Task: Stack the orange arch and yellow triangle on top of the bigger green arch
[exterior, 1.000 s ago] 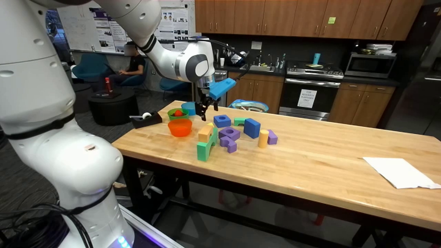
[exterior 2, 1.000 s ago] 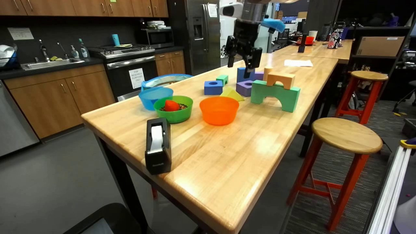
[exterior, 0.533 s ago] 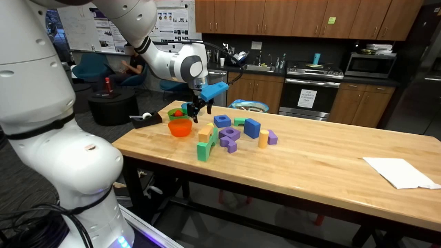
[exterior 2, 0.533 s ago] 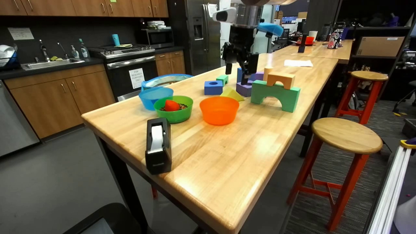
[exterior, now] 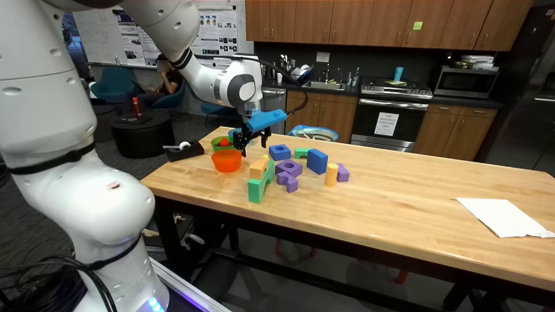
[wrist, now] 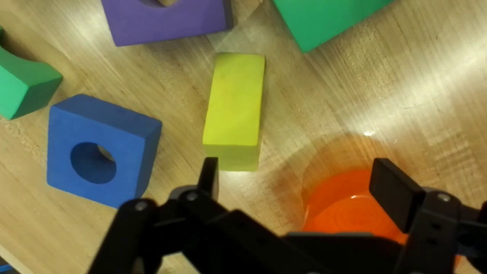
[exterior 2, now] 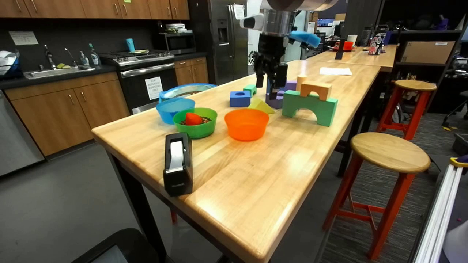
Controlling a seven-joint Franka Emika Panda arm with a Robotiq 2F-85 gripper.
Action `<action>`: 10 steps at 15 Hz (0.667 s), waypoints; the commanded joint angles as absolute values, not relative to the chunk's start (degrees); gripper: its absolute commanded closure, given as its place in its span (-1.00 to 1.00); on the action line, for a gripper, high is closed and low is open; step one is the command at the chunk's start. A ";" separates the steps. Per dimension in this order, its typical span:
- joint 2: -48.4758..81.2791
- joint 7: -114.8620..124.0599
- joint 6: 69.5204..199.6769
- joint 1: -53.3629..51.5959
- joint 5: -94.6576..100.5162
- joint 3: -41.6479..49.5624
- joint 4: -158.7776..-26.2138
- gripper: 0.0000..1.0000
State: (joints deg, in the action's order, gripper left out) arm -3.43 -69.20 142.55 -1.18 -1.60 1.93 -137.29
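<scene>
The orange arch (exterior 2: pixel 316 86) rests on the bigger green arch (exterior 2: pixel 305 103); fetching the yellow triangle (wrist: pixel 234 102) seems underway. The jaws, spread and empty, should centre over it.

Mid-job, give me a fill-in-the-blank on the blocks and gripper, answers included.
The arch resting on the bigger green arch is colored ____.
The unstacked yellow triangle lies directly on the wooden ____.
The gripper is open, holding ____.
In the wrist view, the holed block cut by the top edge is ____.

Missing: orange; table; nothing; purple
</scene>
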 commanded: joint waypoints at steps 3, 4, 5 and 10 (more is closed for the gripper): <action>0.87 -70.12 143.35 -0.34 -4.72 1.99 -135.62 -1.00; 1.47 -70.11 143.44 -0.14 -4.91 1.90 -135.42 -1.00; 2.03 -70.06 143.49 0.05 -4.98 1.81 -135.16 -1.00; 3.37 -69.80 143.15 0.77 -5.15 1.53 -133.60 -1.00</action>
